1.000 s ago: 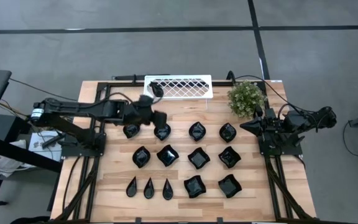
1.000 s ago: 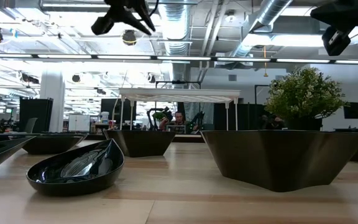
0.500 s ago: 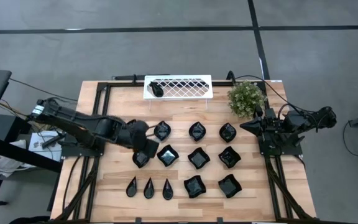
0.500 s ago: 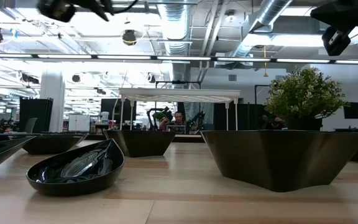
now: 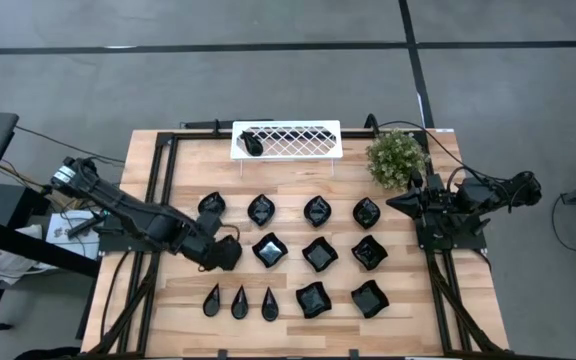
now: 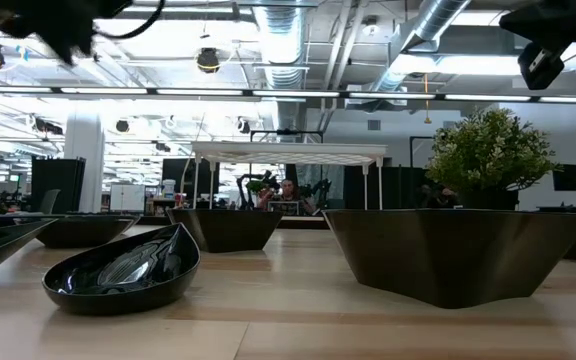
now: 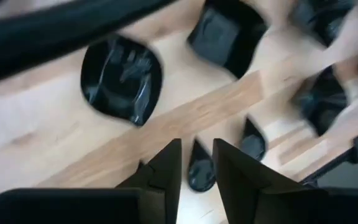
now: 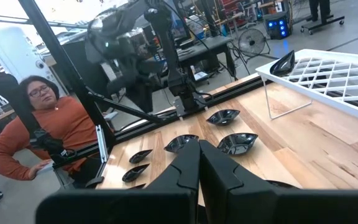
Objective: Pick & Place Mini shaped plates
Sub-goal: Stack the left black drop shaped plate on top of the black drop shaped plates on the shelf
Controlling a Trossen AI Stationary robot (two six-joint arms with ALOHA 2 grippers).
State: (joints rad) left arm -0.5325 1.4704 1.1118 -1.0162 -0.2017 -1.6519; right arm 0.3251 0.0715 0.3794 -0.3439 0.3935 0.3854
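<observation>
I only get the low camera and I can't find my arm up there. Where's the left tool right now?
Observer: From above, the left tool is over the left end of the middle row of plates.
Operator: Is it holding one?
Observer: No. Its wrist camera shows its fingers a little apart with nothing between them.
Operator: Is anything on the white rack yet?
Observer: Yes, a single dish lies at the left end of the white rack.
</observation>
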